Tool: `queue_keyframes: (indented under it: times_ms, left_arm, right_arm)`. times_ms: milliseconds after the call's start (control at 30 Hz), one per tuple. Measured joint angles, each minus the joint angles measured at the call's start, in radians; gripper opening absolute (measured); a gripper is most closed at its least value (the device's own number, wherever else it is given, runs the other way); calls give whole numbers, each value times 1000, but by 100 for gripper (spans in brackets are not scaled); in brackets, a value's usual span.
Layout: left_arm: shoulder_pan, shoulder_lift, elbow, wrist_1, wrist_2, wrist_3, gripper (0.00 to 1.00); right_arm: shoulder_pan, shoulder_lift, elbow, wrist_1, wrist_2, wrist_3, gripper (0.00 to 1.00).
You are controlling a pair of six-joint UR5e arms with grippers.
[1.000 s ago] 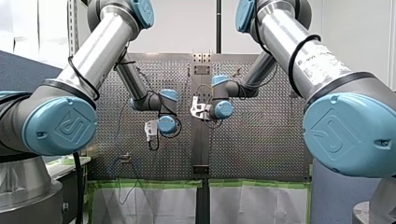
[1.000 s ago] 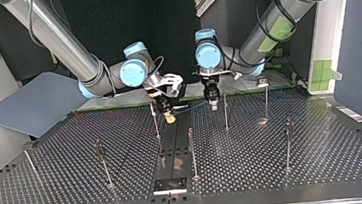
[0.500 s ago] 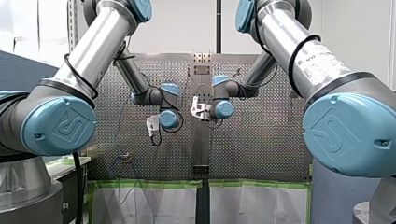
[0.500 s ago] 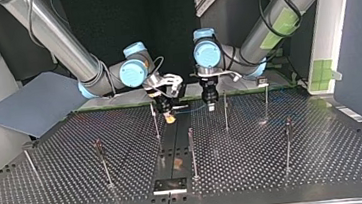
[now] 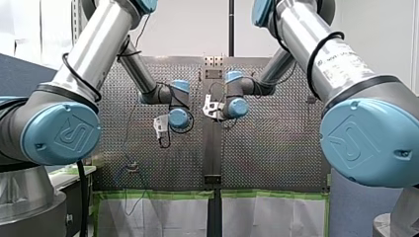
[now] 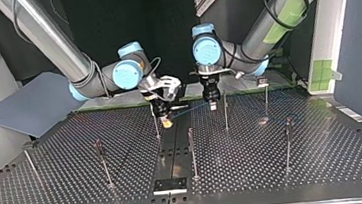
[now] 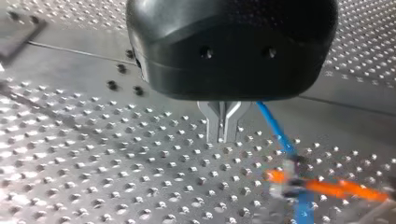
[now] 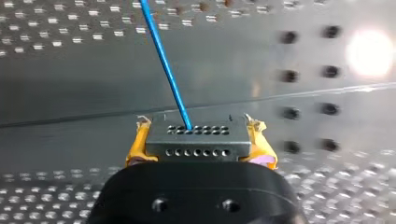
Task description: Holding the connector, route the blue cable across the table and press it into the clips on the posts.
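In the right wrist view, the yellow pads of my right gripper (image 8: 198, 147) are shut on a dark connector (image 8: 197, 140), and the blue cable (image 8: 163, 60) leaves its face. In the top view my right gripper (image 6: 166, 119) holds the connector low over the table's middle strip. The cable (image 6: 192, 108) runs from there to my left gripper (image 6: 212, 105). My left gripper (image 7: 222, 135) has its metal fingers pressed together. The cable (image 7: 275, 133) passes close beside them, not between the tips.
Several thin posts stand on the perforated table (image 6: 325, 158). One post (image 6: 155, 122) is right beside my right gripper and another post (image 6: 225, 111) is next to my left gripper. A third post (image 6: 192, 151) stands nearer the camera. A grey panel (image 6: 28, 104) lies at the top view's left.
My right gripper has shifted slightly toward the top view's left and lower in that picture with the connector. In the front view both wrists have moved a little upward.
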Motion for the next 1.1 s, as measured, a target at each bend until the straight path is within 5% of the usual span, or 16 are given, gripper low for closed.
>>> queue_keyframes:
  times_ms: [233, 700, 1100]
  left_arm:
    - [-3, 65, -37, -5, -5, 0, 0]
    - [-21, 187, -48, -51, 0, 17, 0]
    - [-27, 282, -48, -101, 1, 13, 0]
  right_arm:
    - [-3, -64, 13, 40, 3, -1, 0]
    - [6, -199, 141, 53, -3, -3, 0]
    - [0, -317, 214, 135, -6, -7, 0]
